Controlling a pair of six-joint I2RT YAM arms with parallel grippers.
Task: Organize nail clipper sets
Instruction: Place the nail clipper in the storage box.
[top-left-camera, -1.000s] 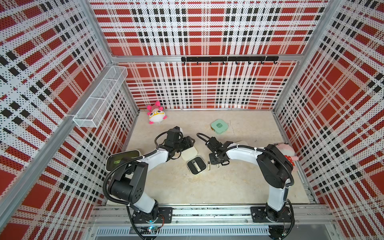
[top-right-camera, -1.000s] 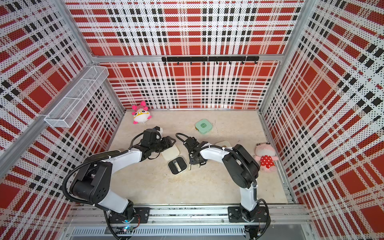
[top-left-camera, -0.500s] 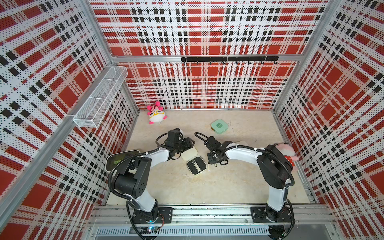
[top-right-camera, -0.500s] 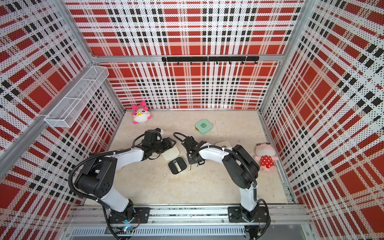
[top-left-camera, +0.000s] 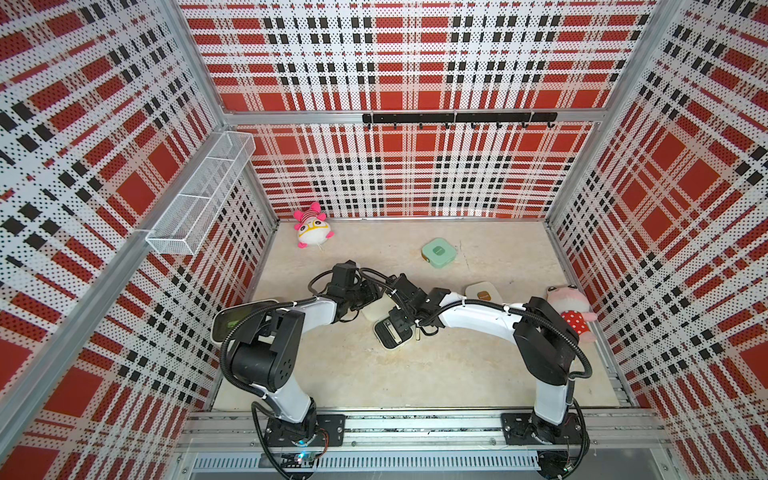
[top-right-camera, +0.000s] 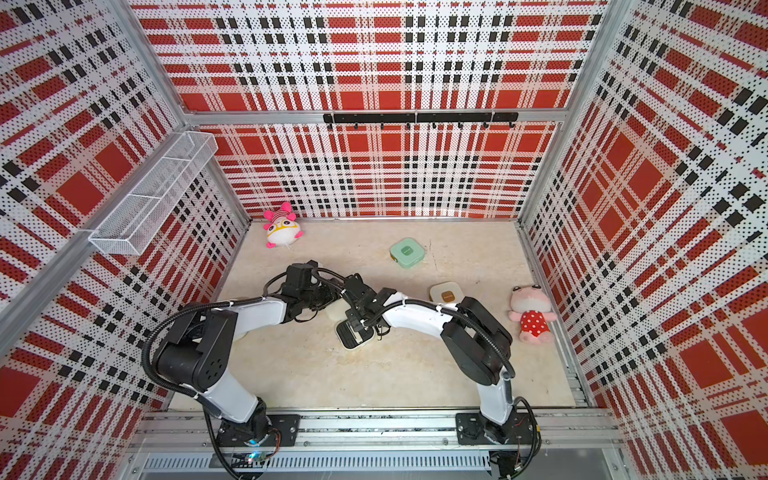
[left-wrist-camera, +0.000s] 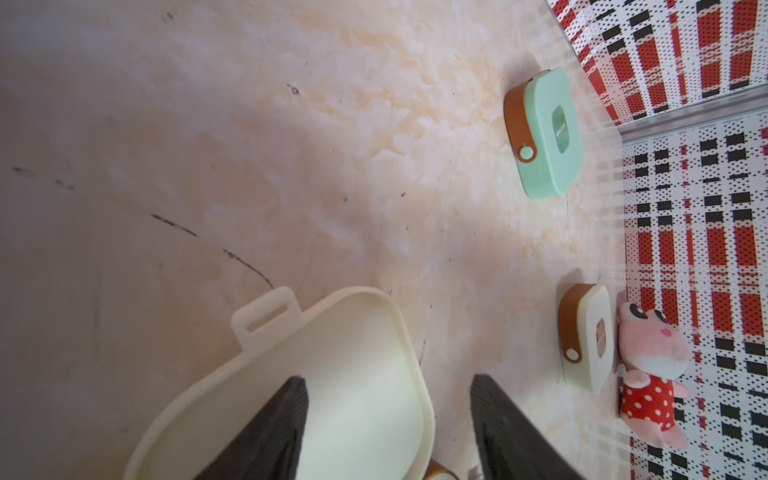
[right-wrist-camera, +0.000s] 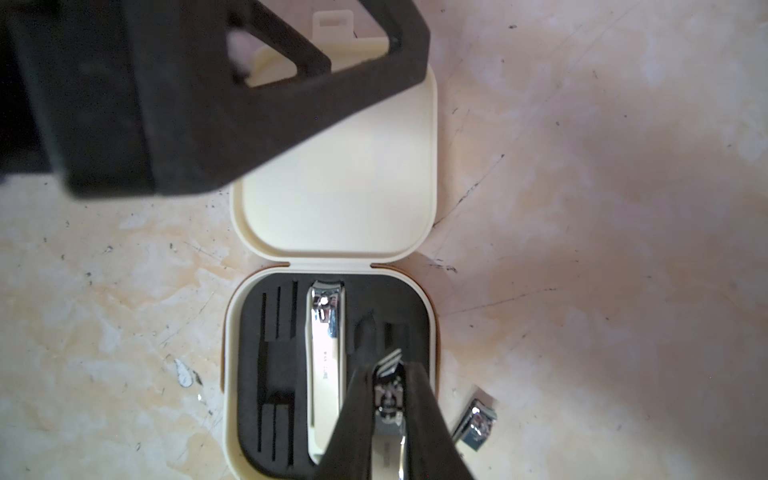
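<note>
My left gripper comes first. Its black jaws stand apart, astride the rim of the hinged lid of the open rounded-square cream plastic case, one finger over the lid's inside and one outside it. I cannot tell whether either finger actually presses on the plastic. If that arm nudges the lid, the light case could slide or fold shut under my other arm.

Next is the case's base with its black foam tray, flat on the beige marbled table. A large silver nail clipper sits in the middle cut-out. My right gripper is pinched tight on a smaller silver nail clipper, nose forward, above the empty cut-out beside the large one. I read this as the placing step.

The risks as I see them:
- Gripped by its narrow sides, the clipper may twist on release.
- Lowered off-angle, it would perch on the foam and the lid would not close.
- Pressing down hard could skate the case away.

Just beside the base lies a short silver clipper, loose on the table, and my wrist could sweep it off.

Further right is the closed cream case with a brown strap. Behind it is the mint green case. Both are well apart from the work.
</note>
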